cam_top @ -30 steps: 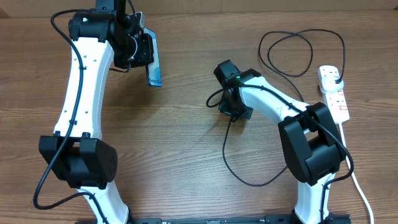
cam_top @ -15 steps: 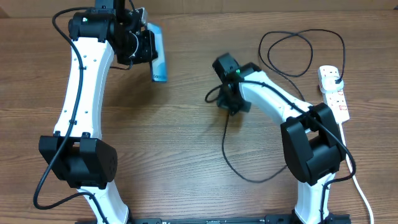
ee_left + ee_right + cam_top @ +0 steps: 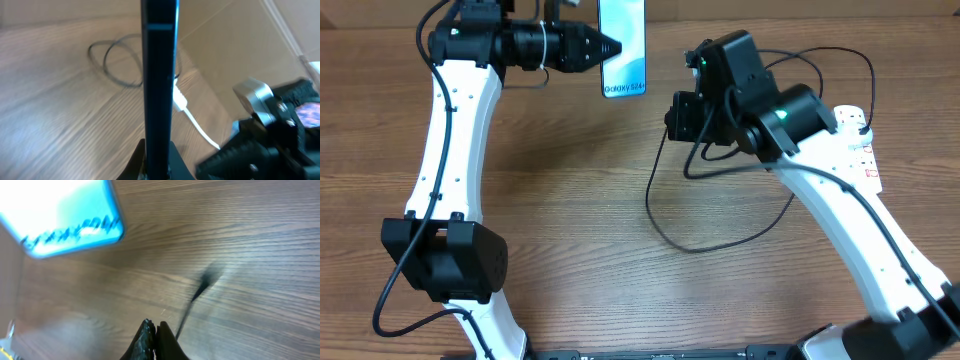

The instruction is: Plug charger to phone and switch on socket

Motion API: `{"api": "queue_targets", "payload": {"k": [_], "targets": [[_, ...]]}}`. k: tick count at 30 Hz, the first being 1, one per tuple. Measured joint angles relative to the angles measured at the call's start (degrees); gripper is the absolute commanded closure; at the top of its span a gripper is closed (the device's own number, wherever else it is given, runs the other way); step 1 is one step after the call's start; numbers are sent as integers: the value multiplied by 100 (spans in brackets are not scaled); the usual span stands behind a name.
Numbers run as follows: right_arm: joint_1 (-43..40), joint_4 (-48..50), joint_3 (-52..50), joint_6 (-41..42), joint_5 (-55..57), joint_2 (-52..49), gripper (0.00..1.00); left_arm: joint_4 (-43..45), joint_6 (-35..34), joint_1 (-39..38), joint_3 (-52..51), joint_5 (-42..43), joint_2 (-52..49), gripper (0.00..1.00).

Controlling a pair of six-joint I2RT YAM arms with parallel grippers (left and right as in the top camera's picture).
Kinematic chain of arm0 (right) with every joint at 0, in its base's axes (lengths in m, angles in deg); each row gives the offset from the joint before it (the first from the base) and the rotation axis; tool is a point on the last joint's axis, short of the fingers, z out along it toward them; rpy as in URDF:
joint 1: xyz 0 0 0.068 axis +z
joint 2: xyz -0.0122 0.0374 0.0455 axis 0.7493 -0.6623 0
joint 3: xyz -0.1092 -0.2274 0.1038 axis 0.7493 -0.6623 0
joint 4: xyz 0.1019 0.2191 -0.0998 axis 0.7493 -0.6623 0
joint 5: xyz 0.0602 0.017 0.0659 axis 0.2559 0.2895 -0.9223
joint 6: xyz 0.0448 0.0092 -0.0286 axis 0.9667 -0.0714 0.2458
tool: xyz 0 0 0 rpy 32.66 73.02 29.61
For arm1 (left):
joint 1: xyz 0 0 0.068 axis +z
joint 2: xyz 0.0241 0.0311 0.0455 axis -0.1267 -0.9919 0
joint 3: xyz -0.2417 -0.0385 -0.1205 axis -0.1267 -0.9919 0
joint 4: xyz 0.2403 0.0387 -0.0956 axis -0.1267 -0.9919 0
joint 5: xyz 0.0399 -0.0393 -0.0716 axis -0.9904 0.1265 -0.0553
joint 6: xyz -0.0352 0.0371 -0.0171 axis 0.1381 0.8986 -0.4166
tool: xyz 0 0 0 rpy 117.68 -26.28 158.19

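Note:
My left gripper [image 3: 610, 47] is shut on the phone [image 3: 623, 45] and holds it off the table at the back, light blue screen up. The left wrist view shows the phone [image 3: 159, 75] edge-on, clamped between the fingers [image 3: 177, 167] of the left gripper [image 3: 156, 167]. To the right, my raised right gripper [image 3: 675, 118] is shut on the charger [image 3: 655, 205], whose thin black cable hangs down to the table. In the right wrist view, the right gripper [image 3: 155, 337] has the blurred cable end [image 3: 197, 295] sticking out forward, below and right of the phone [image 3: 65, 215]. The white socket [image 3: 865, 150] lies far right, partly behind the right arm.
The charger's slack loops over the table [image 3: 570, 230] in front of the right arm, and another loop [image 3: 810, 70] lies at the back right near the socket. The socket's white cord [image 3: 197, 127] crosses the left wrist view.
The left arm has lifted the phone, turned it screen up and carried it right. The right arm has risen and moved back and slightly left, pulling the charger cable up with it.

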Motion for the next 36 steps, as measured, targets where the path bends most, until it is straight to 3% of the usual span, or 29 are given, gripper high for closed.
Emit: {"api": "queue_targets", "payload": {"k": [9, 11, 12, 14, 15, 20, 23, 28, 32, 36], "targets": [[667, -72, 0, -85, 168, 136, 95, 798, -490, 256, -7, 1143, 0, 96], [678, -125, 0, 168, 472, 136, 85, 748, -522, 256, -7, 1139, 0, 96], [662, -175, 0, 313, 645, 136, 73, 656, -553, 256, -7, 1049, 0, 96], [616, -256, 0, 566, 883, 133, 38, 404, -675, 271, -7, 673, 0, 96], [590, -286, 0, 662, 966, 133, 29, 221, -745, 271, -7, 387, 0, 96], [431, -404, 2, 953, 1069, 15, 15, -723, -1027, 330, -20, -1482, 0, 96], [315, -463, 144, 931, 785, -428, 15, -1172, -1189, 356, -24, -2653, -2, 96], [72, -1252, 1585, 817, 417, -1891, 19, -1414, -1281, 393, -24, -3517, -2, 96], [-94, -1379, 2734, 901, 487, -2896, 37, -1512, -1298, 393, -24, -3746, -2, 96], [-140, -1141, 2903, 1222, 966, -3460, 49, -1650, -1298, 393, -24, -3823, -2, 96]]}}
